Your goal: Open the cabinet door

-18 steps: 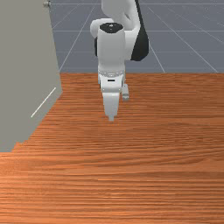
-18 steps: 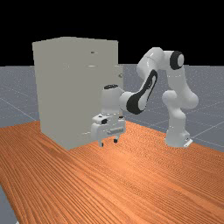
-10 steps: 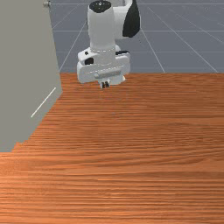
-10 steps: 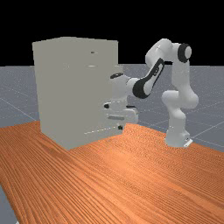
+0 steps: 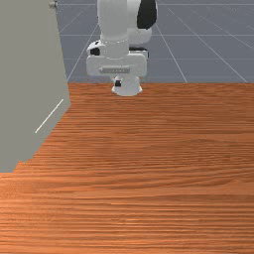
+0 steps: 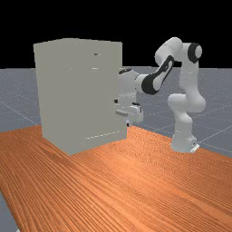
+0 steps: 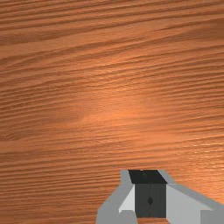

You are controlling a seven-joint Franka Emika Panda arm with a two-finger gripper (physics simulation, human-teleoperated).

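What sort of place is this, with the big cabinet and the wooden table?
Probably a simulated robot workspace rather than a real room: a Panda arm, a plain grey cabinet standing on the wood-grain table, and a gridded floor beyond.

Streaked orange-brown under grey-beige, white and black

The table (image 6: pixel 136 181) is coloured orange-brown and streaked with darker, wavy grain, with paler glints. The cabinet (image 6: pixel 77 95) is finished in plain grey-beige, marked by a thin whitish line (image 5: pixel 49 116) in the front view. White is worn by the arm (image 6: pixel 189 74), broken by black bands, and by the gripper (image 5: pixel 117 83), dotted with black. In the wrist view, grey fingers (image 7: pixel 188 201) are faced with near-black pads (image 7: pixel 142 203). The slate-grey floor (image 5: pixel 208 44) is crossed by pale grid lines; the backdrop (image 6: pixel 113 20) is rendered black.
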